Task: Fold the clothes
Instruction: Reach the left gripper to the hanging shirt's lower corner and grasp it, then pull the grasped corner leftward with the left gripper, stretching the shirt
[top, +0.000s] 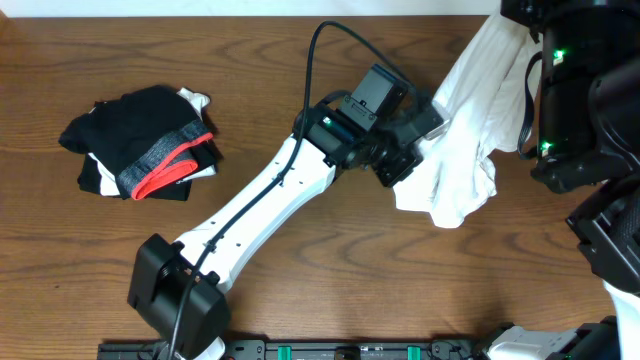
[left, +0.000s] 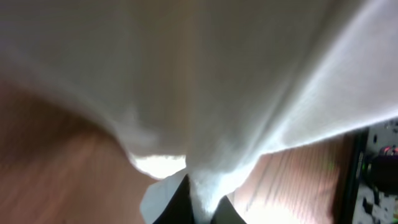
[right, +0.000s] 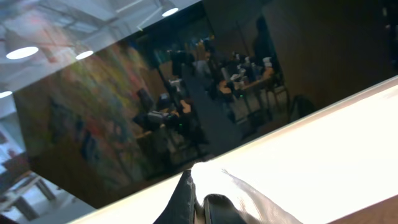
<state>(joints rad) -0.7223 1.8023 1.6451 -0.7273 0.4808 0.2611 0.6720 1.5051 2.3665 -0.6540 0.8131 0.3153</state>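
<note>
While left tool (left: 202, 206) pinches large white cotton T-shirt (top: 468, 120) low, right tool (right: 200, 210) grips its upper end; long axis runs between.

- The T-shirt (top: 455, 170) lies at the right of the counter (top: 400, 290), its upper end raised toward the far right corner.
- A pile of garments (top: 140, 145) lies at the left, well apart from it.
- The left claw (top: 402, 168) sits at the T-shirt's left edge, between the two.

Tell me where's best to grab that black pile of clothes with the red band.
Probably the grey-and-red band: it arches up as a thick ridge along the right edge of the black pile, so come straight down from above, straddling it.
</note>
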